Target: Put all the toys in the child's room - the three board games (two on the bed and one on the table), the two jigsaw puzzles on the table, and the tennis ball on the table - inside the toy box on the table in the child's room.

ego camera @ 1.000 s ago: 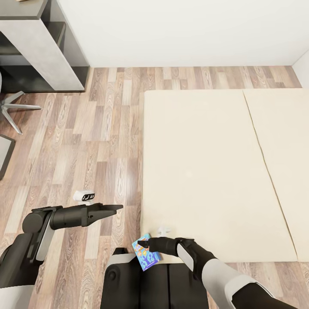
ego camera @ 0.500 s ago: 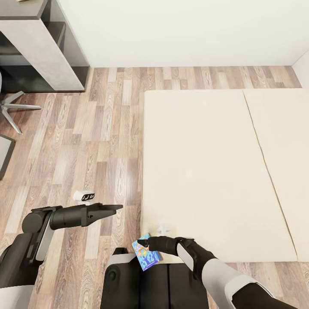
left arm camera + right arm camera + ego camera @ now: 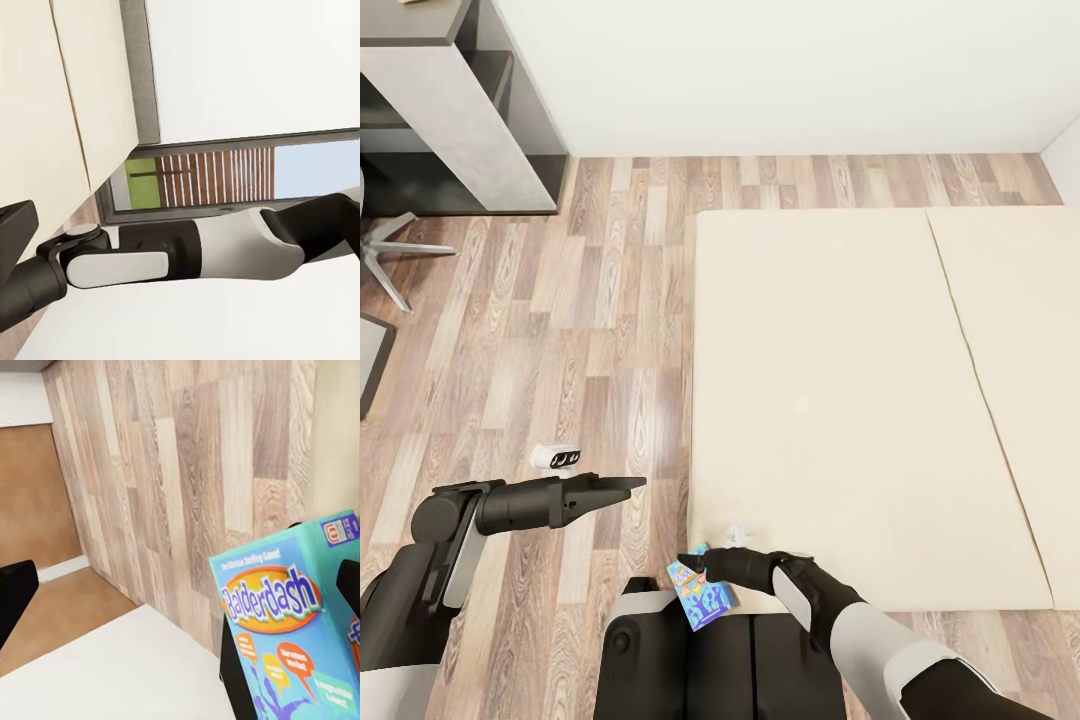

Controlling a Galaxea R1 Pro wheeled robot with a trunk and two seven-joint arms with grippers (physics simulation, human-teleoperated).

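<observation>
A board game (image 3: 703, 595) with a bright blue cover reading "Balderdash" (image 3: 292, 630) rests on the near left corner of the cream bed (image 3: 840, 400), over the robot's base. My right gripper (image 3: 695, 565) is open at its upper edge, and a dark finger (image 3: 349, 579) shows against the box's side. My left gripper (image 3: 632, 486) reaches out level over the wood floor left of the bed, open and holding nothing. The rest of the bed top is bare. The toy box, jigsaw puzzles and tennis ball are out of view.
A grey desk with dark shelving (image 3: 455, 110) stands at the far left against the white wall. Chair legs (image 3: 390, 255) spread on the floor beside it. Wood-plank floor (image 3: 610, 300) runs between the desk and the bed.
My right gripper has shifted very slightly left and away. The left arm has not moved.
</observation>
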